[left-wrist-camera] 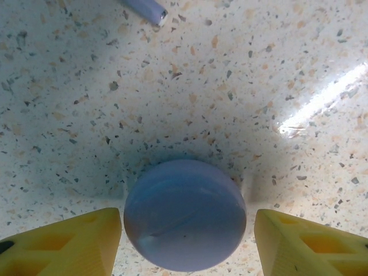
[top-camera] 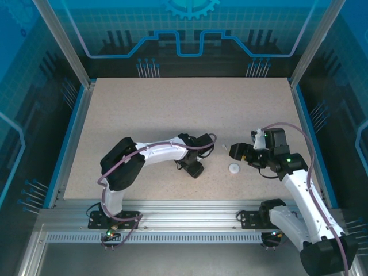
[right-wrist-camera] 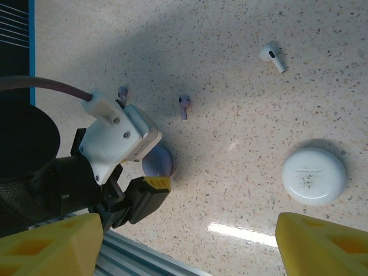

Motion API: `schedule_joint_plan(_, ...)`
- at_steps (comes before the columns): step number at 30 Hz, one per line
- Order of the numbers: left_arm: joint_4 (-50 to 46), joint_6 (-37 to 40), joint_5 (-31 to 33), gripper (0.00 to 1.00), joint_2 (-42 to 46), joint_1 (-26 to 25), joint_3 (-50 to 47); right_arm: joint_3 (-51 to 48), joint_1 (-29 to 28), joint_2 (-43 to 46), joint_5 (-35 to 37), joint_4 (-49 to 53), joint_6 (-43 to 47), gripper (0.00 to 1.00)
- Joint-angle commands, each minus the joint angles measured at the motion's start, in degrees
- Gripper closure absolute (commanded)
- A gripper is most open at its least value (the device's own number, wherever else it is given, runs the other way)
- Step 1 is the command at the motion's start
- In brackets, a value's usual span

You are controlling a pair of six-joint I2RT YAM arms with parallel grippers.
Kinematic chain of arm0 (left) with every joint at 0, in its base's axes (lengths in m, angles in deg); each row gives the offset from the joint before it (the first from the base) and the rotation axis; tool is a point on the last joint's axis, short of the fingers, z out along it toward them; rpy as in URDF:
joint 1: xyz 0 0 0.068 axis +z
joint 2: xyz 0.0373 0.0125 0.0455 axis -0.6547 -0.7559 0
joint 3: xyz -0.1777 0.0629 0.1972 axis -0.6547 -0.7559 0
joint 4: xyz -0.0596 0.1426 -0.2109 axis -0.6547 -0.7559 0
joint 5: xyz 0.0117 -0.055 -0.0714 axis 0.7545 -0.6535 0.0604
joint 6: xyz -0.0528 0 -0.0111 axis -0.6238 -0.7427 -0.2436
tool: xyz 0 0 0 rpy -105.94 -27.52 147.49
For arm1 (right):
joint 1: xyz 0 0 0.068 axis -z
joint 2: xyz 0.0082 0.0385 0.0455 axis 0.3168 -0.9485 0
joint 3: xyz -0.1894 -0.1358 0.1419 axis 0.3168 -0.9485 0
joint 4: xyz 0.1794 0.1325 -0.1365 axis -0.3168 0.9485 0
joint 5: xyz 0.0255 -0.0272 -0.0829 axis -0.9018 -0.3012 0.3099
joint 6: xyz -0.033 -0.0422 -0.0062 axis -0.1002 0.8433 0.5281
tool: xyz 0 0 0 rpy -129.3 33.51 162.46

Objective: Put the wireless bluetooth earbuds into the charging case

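A pale purple round charging case [left-wrist-camera: 185,215] lies shut on the table between the yellow fingers [left-wrist-camera: 63,244] of my left gripper [left-wrist-camera: 187,238]. The jaws stand open astride it, the left finger close against its edge and a gap at the right finger. In the right wrist view the same case [right-wrist-camera: 158,162] peeks out from under that gripper. Two purple earbuds [right-wrist-camera: 184,106] [right-wrist-camera: 122,93] lie just beyond it, and one of them shows at the top of the left wrist view [left-wrist-camera: 146,8]. A white earbud [right-wrist-camera: 271,56] lies farther off. My right gripper [top-camera: 234,152] hovers open above the table, holding nothing.
A white round case [right-wrist-camera: 313,176], shut, lies on the table right of the purple one and shows from above [top-camera: 234,168] between the two grippers. The aluminium rail [right-wrist-camera: 144,261] at the table's near edge runs just behind the left gripper.
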Motion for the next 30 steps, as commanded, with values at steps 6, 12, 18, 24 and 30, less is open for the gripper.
schedule_joint_plan(6,-2.9,-2.7,-0.5,0.38,-1.3,0.7,0.5,-0.4,0.7,0.4,-2.0,-0.3,0.0,0.2)
schedule_joint_plan(12,-2.1,-2.7,-0.9,0.42,-1.7,1.3,0.3,-0.6,0.8,0.3,-2.0,-0.2,0.4,0.2)
schedule_joint_plan(18,-2.1,-2.2,-1.3,0.51,-2.0,1.8,0.4,-0.1,0.8,-0.1,-2.0,-0.1,0.8,0.2)
schedule_joint_plan(24,-1.8,-1.7,-0.8,0.54,-0.2,1.8,-0.6,-0.2,0.8,-0.7,-3.6,-0.4,1.1,0.2)
schedule_joint_plan(30,0.9,1.0,-0.5,0.55,2.6,2.1,-2.9,-0.4,0.8,-1.6,-6.9,-0.7,3.3,0.2)
